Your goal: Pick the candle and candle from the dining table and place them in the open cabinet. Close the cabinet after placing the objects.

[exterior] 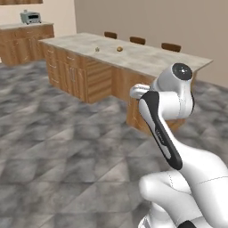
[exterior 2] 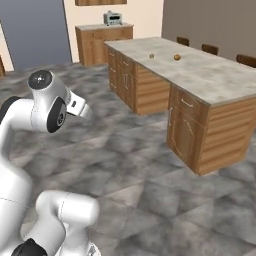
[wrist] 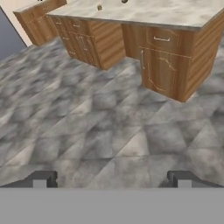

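Observation:
The dining table (exterior: 147,57) (exterior 2: 220,80) (wrist: 175,13) is a long marbled counter over wood drawers, well ahead of me across the grey floor. A small stubby golden-tan candle (exterior: 97,49) (exterior 2: 151,56) (wrist: 99,7) stands on its top. My gripper (wrist: 111,180) hangs over bare floor, far short of the table. It is open, fingertips (wrist: 41,179) wide apart with nothing between them. A wooden wall cabinet's lower edge (exterior 2: 100,2) shows at the top of the right base view, above the far counter.
A rounder orange-brown thing (exterior: 119,49) (exterior 2: 177,57) lies on the table near the candle. Dark chairs (exterior: 137,40) line the table's far side. A back counter (exterior 2: 102,37) carries a toaster (exterior: 30,17) (exterior 2: 112,18). Tiled floor (wrist: 109,113) lies open between me and the table.

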### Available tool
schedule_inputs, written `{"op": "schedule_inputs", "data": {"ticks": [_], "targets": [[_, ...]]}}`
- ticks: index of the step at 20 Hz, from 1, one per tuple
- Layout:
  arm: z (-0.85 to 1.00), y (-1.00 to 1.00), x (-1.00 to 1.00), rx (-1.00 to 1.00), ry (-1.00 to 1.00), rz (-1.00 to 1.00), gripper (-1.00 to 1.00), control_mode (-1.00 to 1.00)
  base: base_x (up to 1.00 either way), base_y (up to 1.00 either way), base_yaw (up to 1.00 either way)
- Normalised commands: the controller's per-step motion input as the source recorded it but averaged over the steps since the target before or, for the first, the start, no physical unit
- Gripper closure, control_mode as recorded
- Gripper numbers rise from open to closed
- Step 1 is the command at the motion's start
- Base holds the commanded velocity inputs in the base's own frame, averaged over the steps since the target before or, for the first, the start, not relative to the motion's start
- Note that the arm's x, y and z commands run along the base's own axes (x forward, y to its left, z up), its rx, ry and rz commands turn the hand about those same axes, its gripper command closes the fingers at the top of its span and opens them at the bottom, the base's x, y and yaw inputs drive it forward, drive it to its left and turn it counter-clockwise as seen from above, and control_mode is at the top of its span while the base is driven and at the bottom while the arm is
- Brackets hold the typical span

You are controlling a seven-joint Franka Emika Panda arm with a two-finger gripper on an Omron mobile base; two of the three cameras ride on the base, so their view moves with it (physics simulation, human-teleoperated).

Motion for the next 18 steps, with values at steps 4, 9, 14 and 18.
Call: {"op": "schedule_inputs", "data": {"ticks": [4,9,14,18], "targets": [[0.00,0.00,0.00,0.00,0.00,0.00,-1.00,1.00,0.70,0.01,-0.04],[0.00,0.00,0.00,0.00,0.00,0.00,-1.00,1.00,0.70,0.00,-0.04],[0.00,0.00,0.00,0.00,0.00,0.00,-1.00,1.00,0.70,0.00,-0.04],[0.00,0.00,0.00,0.00,0.00,0.00,-1.00,1.00,0.70,0.01,-0.04]]}}
